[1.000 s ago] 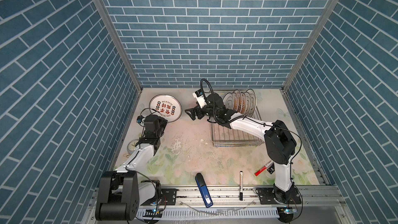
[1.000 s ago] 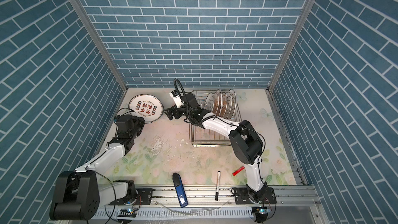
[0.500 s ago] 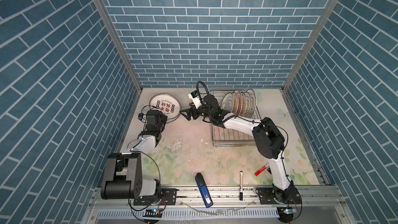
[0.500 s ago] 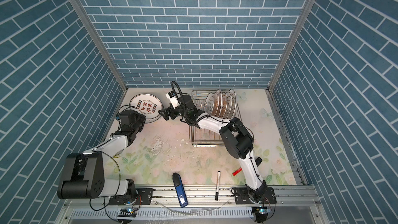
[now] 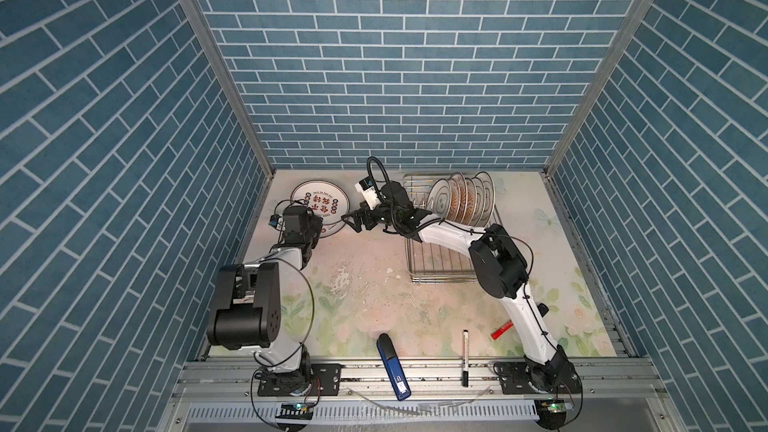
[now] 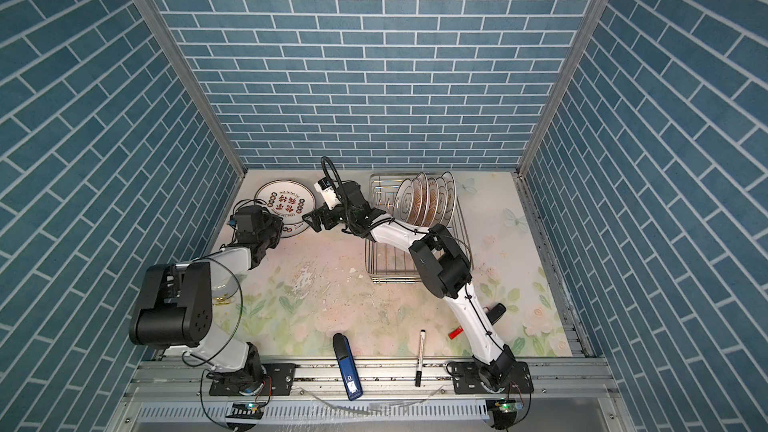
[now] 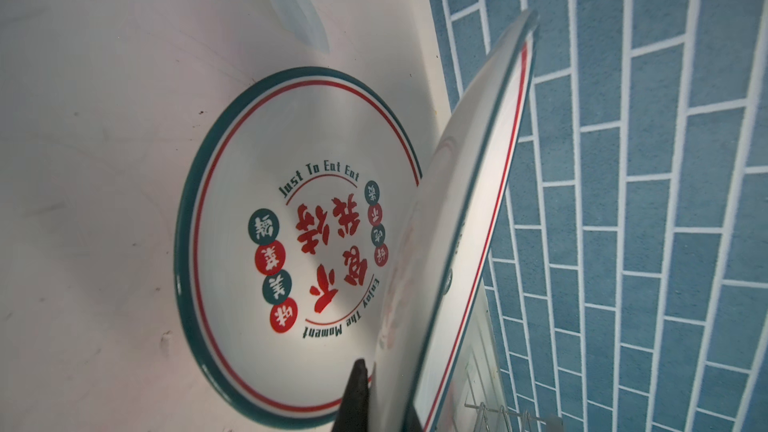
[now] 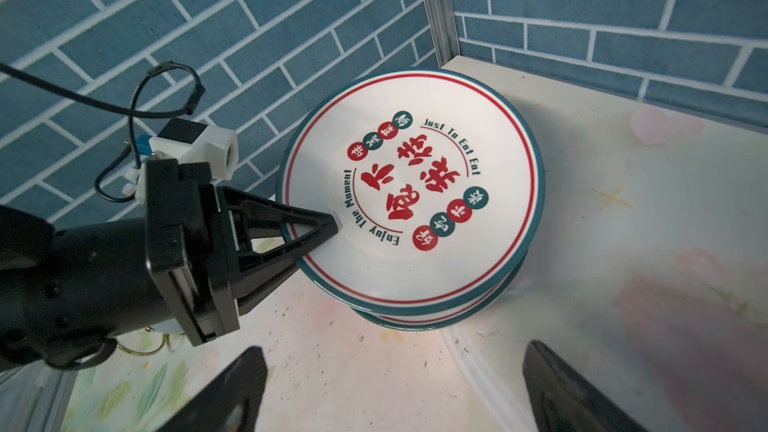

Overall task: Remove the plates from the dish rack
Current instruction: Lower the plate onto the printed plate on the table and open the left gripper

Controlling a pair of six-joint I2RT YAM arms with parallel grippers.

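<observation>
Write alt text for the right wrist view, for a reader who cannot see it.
The left gripper is shut on the rim of a white plate with red characters, tilted over a second plate lying on the table in a corner of blue brick walls. The right gripper stands open and empty in the foreground.

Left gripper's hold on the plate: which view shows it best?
Right wrist view: the left gripper shows side-on, jaws shut on the rim of the held plate. The left wrist view gives one fingertip and the plate nearly edge-on. In both top views the contact is too small to judge.
</observation>
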